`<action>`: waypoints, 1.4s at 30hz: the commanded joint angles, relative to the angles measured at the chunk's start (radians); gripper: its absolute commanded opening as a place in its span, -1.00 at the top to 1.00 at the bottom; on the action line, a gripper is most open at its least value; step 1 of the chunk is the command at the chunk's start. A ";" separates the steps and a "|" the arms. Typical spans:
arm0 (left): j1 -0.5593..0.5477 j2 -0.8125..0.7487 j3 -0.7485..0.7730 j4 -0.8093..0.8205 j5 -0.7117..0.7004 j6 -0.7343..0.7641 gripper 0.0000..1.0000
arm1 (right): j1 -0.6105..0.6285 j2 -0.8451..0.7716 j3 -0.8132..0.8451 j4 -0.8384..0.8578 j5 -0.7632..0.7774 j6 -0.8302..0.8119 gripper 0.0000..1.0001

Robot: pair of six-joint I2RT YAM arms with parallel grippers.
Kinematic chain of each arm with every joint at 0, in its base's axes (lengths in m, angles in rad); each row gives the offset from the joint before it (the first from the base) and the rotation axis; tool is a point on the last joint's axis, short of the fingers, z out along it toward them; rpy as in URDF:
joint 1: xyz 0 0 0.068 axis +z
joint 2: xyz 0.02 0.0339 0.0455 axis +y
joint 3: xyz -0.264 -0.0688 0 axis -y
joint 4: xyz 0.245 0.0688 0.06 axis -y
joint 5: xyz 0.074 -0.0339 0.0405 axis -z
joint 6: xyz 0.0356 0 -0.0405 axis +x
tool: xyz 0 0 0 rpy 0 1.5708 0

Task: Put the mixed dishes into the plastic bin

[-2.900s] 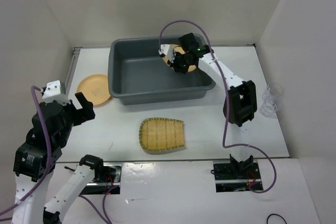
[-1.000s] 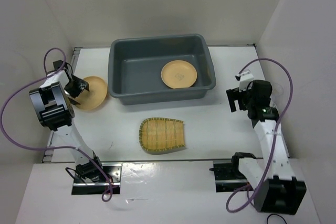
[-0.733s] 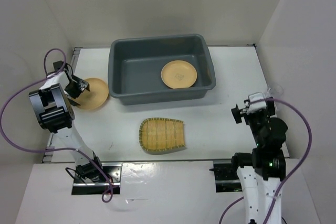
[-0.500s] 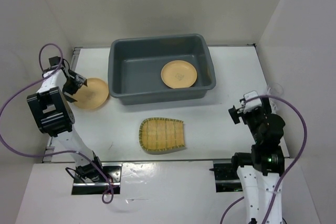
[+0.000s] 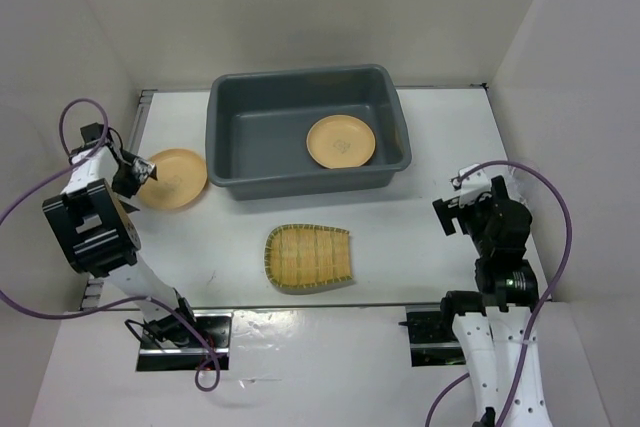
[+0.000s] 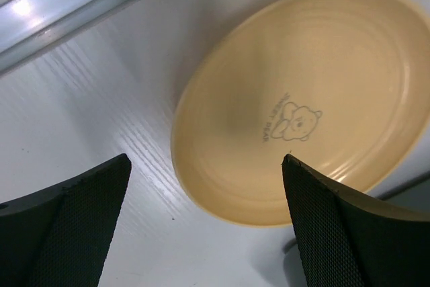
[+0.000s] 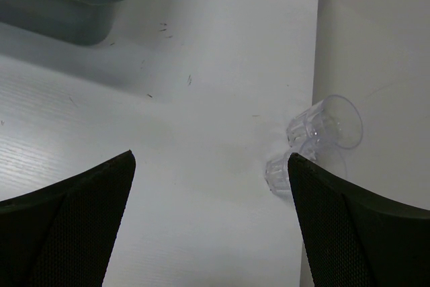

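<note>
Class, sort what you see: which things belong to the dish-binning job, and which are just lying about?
Job: bin, plate in bin, plate on table, tray, cups.
Lying about: cable, rail.

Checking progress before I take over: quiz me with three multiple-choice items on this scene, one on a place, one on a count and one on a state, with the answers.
1. Where is the woven tray?
A) in the grey bin
B) in a gripper
C) on the table, in front of the bin

2. How many yellow plates are in the bin?
A) one
B) two
C) none

3. How is the left gripper?
A) shut on a plate
B) open, holding nothing
C) shut, empty

Answers:
1 C, the tray lies flat on the white table on the near side of the bin.
2 A, one plate lies on the bin floor, and the other plate sits on the table left of the bin.
3 B, the left wrist view shows its fingers wide apart, with the plate lying ungripped on the table.
</note>
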 commanded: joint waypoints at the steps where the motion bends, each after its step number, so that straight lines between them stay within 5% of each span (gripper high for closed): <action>1: -0.004 0.028 -0.014 0.010 -0.016 -0.013 -1.00 | -0.001 -0.051 -0.001 -0.020 0.014 -0.037 -0.97; 11: -0.004 0.121 -0.080 0.096 0.066 -0.022 -1.00 | -0.001 -0.061 -0.010 0.000 0.030 -0.026 -0.97; 15: -0.004 0.152 -0.081 0.096 0.067 -0.013 -0.79 | -0.001 -0.052 -0.019 0.000 0.039 -0.026 -0.97; 16: -0.004 0.152 -0.071 0.096 0.067 -0.003 -0.24 | 0.008 -0.064 -0.019 0.009 0.039 -0.026 -0.97; 17: -0.004 0.152 -0.071 0.096 0.067 -0.002 -0.23 | 0.008 -0.064 -0.019 0.009 0.039 -0.026 -0.97; 18: -0.004 0.152 -0.071 0.096 0.067 -0.002 -0.01 | 0.019 -0.064 -0.028 0.009 0.039 -0.026 -0.97; 19: -0.004 0.152 -0.062 0.096 0.067 -0.002 0.42 | 0.019 -0.076 -0.028 0.009 0.039 -0.026 -0.97; 22: -0.004 0.152 -0.024 0.063 0.054 0.007 1.00 | 0.037 -0.076 -0.028 0.020 0.048 -0.026 -0.97; 35: 0.027 0.083 0.535 -0.125 0.011 -0.047 1.00 | 0.160 -0.096 -0.037 0.048 0.103 -0.006 -0.97; 42: -0.035 0.133 0.769 -0.014 0.428 -0.133 1.00 | 0.180 -0.096 -0.037 0.057 0.131 -0.006 -0.97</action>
